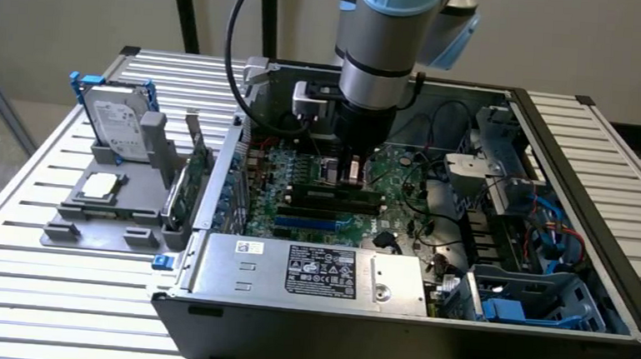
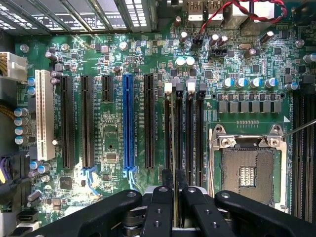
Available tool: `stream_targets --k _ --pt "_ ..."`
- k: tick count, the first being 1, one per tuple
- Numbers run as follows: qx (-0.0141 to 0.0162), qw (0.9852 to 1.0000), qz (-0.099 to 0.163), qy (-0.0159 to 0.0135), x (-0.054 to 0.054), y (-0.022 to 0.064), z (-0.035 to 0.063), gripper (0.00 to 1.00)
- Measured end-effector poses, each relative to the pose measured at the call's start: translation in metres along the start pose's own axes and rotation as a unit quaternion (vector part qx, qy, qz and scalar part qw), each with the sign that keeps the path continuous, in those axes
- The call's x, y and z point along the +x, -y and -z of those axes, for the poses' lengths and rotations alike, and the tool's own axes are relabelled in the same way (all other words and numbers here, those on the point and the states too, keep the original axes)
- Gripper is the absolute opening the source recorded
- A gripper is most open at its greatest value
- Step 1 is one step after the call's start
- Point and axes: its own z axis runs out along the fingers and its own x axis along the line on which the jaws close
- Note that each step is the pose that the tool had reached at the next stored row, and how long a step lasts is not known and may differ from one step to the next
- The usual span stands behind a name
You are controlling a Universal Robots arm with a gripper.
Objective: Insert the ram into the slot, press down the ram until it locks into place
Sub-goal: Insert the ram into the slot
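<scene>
Misalignment is your chief risk at this point. Your black two-fingered gripper [image 1: 351, 175] hangs straight down inside the open black metal computer case [image 1: 588, 175]. Its fingers are drawn almost together with only a sliver of gap, and they appear to pinch the top edge of the long thin green ram stick with dark chips [image 1: 331, 197]. That ram stands on edge at the long narrow black plastic slot [image 1: 316, 206] on the large green motherboard [image 2: 113, 133], near the shorter blue socket [image 2: 128, 123]. You cannot tell from here whether the stick is fully seated or whether the end clips have closed.

Watch for tilt along the stick's length. If one end sits lower, a downward push would likely lock that end alone and leave the other proud. If the notch does not meet the slot's key, the force goes into the board instead, and it may flex or the stick may crack. The neighbouring black sockets lie just beside this one, so a small sideways error could put the edge on a wall between them. Your grip is on a thin edge, so the fingers could also slip off under load.
</scene>
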Motion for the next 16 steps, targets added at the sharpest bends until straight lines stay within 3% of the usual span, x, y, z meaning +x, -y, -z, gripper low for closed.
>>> stream_targets --k 16 --pt "0.0009 1.0 0.0 -0.0001 0.0032 -0.0015 -0.002 0.14"
